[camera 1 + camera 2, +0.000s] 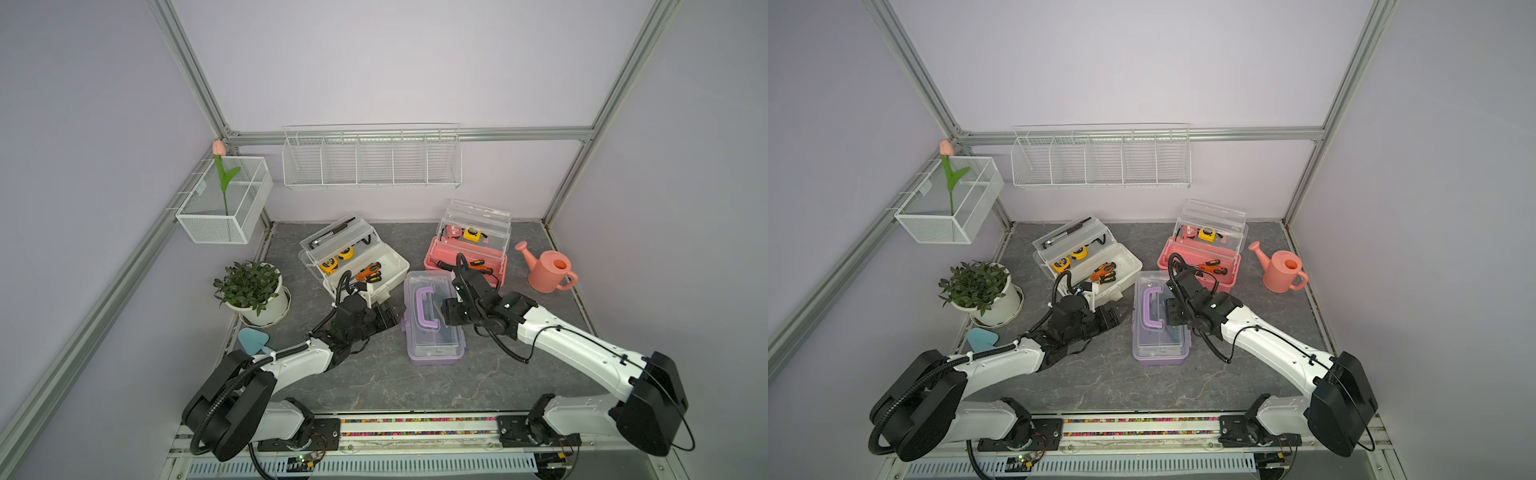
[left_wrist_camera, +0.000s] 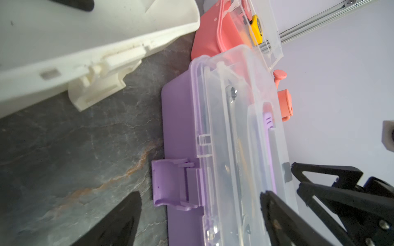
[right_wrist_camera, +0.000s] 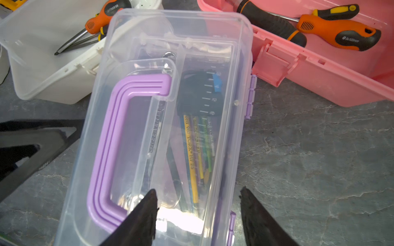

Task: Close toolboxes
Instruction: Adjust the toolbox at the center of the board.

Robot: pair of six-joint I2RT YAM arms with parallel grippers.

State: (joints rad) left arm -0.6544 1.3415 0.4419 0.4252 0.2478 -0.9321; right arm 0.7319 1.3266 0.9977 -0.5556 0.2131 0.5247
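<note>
— Where does the purple toolbox [image 1: 432, 322] lie against the claws?
— In the middle of the desk [image 1: 374, 382], between the two. The right claw [image 3: 198, 194] hangs over its clear lid [image 3: 136, 42] with its jaws apart, holding nothing. One tip is above the lid beside the handle [image 3: 106, 149], the other out past the hinged edge. I cannot tell whether either tip touches the plastic.
— And the left claw [image 1: 390, 319]?
— Low over the desk, just beside the box's front, spread wide and empty. It faces the purple latch [image 2: 170, 183], which juts out, flipped away from the lid.
— Materials?
— A smooth matte purple base and a glossy see-through lid with rounded corners. The arched handle is ribbed and lies flat. Coloured keys [image 3: 193, 153] show through the lid. The desk is dark grey and stone-like, with pale and rusty veins.
— The others?
— The white toolbox [image 1: 392, 262] and the pink toolbox [image 1: 436, 254] stand behind it with their lids up. Orange-and-black screwdrivers [image 3: 336, 32] lie inside.
</note>
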